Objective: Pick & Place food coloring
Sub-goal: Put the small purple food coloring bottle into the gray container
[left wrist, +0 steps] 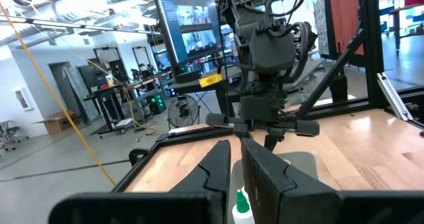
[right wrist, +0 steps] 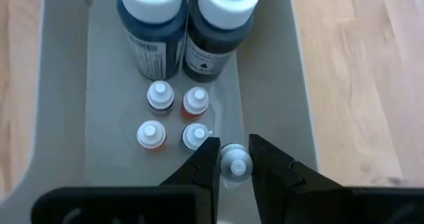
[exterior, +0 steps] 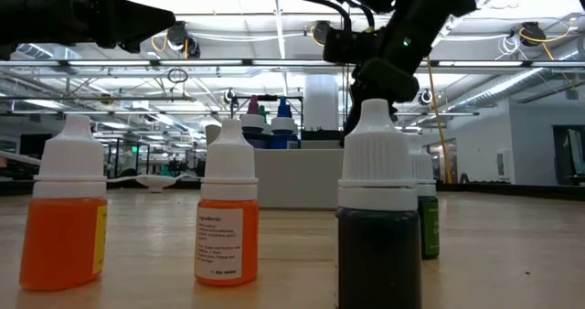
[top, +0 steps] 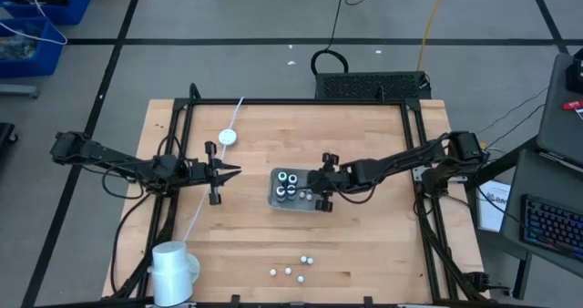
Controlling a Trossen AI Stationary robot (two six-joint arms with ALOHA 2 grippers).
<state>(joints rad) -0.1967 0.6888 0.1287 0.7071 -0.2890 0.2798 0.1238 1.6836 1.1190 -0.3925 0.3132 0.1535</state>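
Four small round white-capped food coloring bottles [right wrist: 172, 118] stand in the smooth grey tray [right wrist: 66, 118]. A fifth bottle [right wrist: 235, 163] sits clamped between the right gripper [right wrist: 231, 163] fingers. The left gripper [top: 233, 172], fingers nearly closed on nothing, hovers over the wooden table [top: 364, 253].

A robotics lab in a large open industrial hall: a wooden bench [top: 364, 244] framed by black rails on a grey taped floor, ceiling trusses [exterior: 274, 67] with lights overhead, a big monitor [left wrist: 189, 22] and equipment carts beyond.
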